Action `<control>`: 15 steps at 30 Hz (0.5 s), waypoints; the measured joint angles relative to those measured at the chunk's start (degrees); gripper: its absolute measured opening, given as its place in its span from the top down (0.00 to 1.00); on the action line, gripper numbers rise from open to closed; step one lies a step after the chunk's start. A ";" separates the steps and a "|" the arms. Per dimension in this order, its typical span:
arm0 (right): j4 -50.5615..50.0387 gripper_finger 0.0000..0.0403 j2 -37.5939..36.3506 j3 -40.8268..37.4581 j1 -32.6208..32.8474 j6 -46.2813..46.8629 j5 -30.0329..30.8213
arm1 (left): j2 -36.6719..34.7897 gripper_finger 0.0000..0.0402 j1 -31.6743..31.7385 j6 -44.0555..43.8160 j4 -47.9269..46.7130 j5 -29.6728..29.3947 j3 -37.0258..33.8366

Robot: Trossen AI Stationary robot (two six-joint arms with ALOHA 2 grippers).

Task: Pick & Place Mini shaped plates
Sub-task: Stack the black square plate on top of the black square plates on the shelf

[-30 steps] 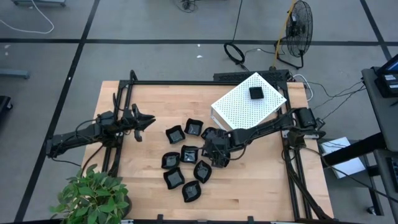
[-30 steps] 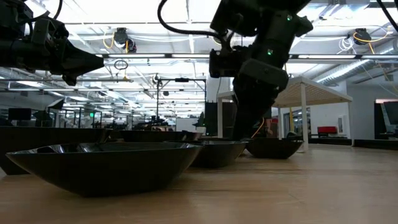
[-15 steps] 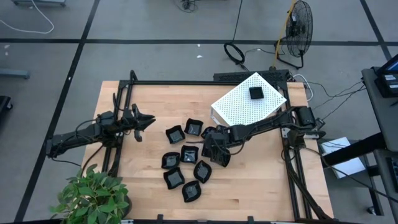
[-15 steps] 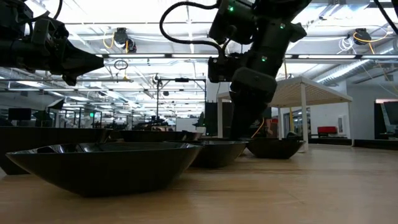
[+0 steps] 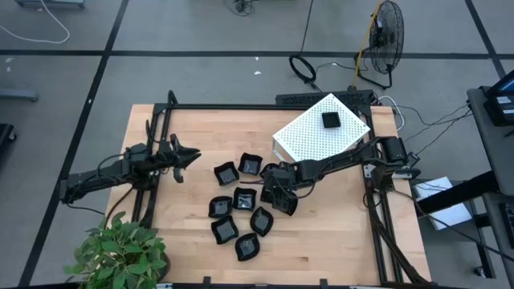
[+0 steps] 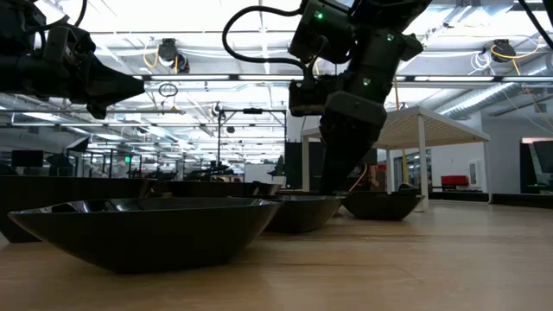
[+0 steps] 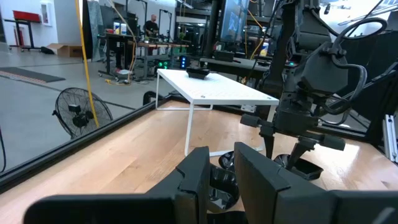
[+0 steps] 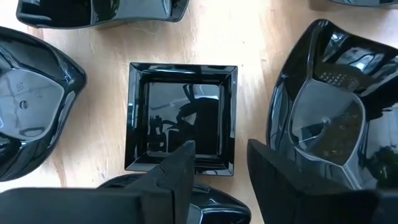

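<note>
Several small glossy black plates (image 5: 241, 205) lie on their bases in a cluster at the middle of the wooden table. One more plate (image 5: 331, 120) sits on top of the white perforated box (image 5: 317, 132). My right gripper (image 5: 271, 193) is open over the cluster. In its wrist view (image 8: 219, 165) the fingers stand at the near edge of a square plate (image 8: 183, 115), with a wavy plate (image 8: 329, 124) beside it. In the low view its fingertips are hidden behind the plates (image 6: 302, 207). My left gripper (image 5: 191, 155) is partly open and empty above the table's left part.
The white box stands at the table's far right on thin legs (image 7: 189, 127). A potted plant (image 5: 120, 253) is at the near left corner. Bare wood lies along the near edge (image 5: 321, 249) and the far left. A fan (image 5: 385, 36) and cables lie on the floor beyond.
My right gripper has shifted a little toward the table's far edge over the plate cluster and tipped slightly. Its fingers stay open. The plates have not moved.
</note>
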 joint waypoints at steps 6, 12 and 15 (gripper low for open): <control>-0.39 0.71 0.00 0.00 0.02 -0.21 -0.05 | 0.00 0.81 0.00 0.00 0.00 0.00 -0.01; 1.46 0.71 0.00 -1.35 -0.56 0.01 -0.01 | 0.01 0.81 0.00 0.00 0.00 0.00 -0.02; 1.35 0.71 0.00 -1.60 -0.70 0.09 0.05 | 0.00 0.81 0.00 0.00 0.00 0.00 -0.02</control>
